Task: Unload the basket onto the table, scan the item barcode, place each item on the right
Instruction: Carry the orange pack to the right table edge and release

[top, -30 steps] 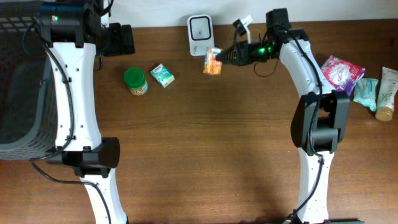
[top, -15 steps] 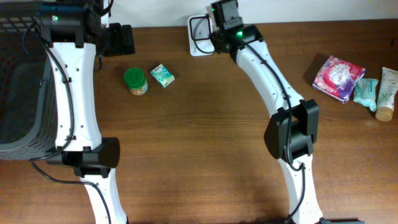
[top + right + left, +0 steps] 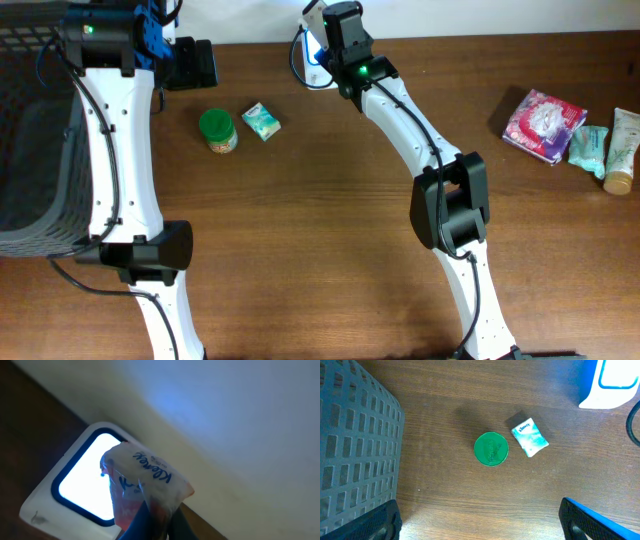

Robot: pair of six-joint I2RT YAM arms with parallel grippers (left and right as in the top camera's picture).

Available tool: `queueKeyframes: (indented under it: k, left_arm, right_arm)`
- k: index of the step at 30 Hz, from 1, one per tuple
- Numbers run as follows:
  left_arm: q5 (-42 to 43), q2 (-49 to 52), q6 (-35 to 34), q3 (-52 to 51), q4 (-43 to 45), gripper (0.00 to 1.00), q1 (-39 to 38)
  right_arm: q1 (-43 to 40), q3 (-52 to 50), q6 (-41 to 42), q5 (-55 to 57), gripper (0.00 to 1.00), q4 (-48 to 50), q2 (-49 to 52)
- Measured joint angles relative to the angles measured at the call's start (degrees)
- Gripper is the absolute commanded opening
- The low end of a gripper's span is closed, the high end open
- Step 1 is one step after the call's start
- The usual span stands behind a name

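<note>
Swinging left, the right arm had brought the pack (image 3: 145, 477) up in front of the scanner (image 3: 75, 485) at the far edge of the worktop (image 3: 330, 220). The pack looked soft and crinkly, so its barcode might have bent or faced away, and the scanner could have missed it. The right pincer (image 3: 156, 521) was shut tight on the pack's bottom end. The left pincer (image 3: 480, 526) hung wide open over the jar (image 3: 491, 449), holding nothing.
</note>
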Motion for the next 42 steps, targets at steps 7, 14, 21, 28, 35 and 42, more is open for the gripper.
queueKeyframes:
  k: [7,14,21,28,35,42]
  left_arm:
    - [0.0,0.0,0.0,0.0,0.0,0.99,0.0]
    - [0.0,0.0,0.0,0.0,0.0,0.99,0.0]
    - [0.0,0.0,0.0,0.0,0.0,0.99,0.0]
    - [0.0,0.0,0.0,0.0,0.0,0.99,0.0]
    - [0.0,0.0,0.0,0.0,0.0,0.99,0.0]
    - [0.0,0.0,0.0,0.0,0.0,0.99,0.0]
  right_arm:
    - [-9.9,1.0,26.0,5.0,0.04,-18.2,-4.9]
    - [-33.0,2.0,40.1,6.4,0.04,-46.4,-9.6]
    - [-49.9,2.0,43.8,5.0,0.04,-51.0,-9.6]
    - [-53.5,-3.3,44.2,-3.5,0.04,-47.7,-9.6]
    - [-53.5,-6.9,44.0,-6.4,0.99,-47.1,-9.6]
    - [-52.4,-7.5,47.0,-7.2,0.99,-51.6,-25.5]
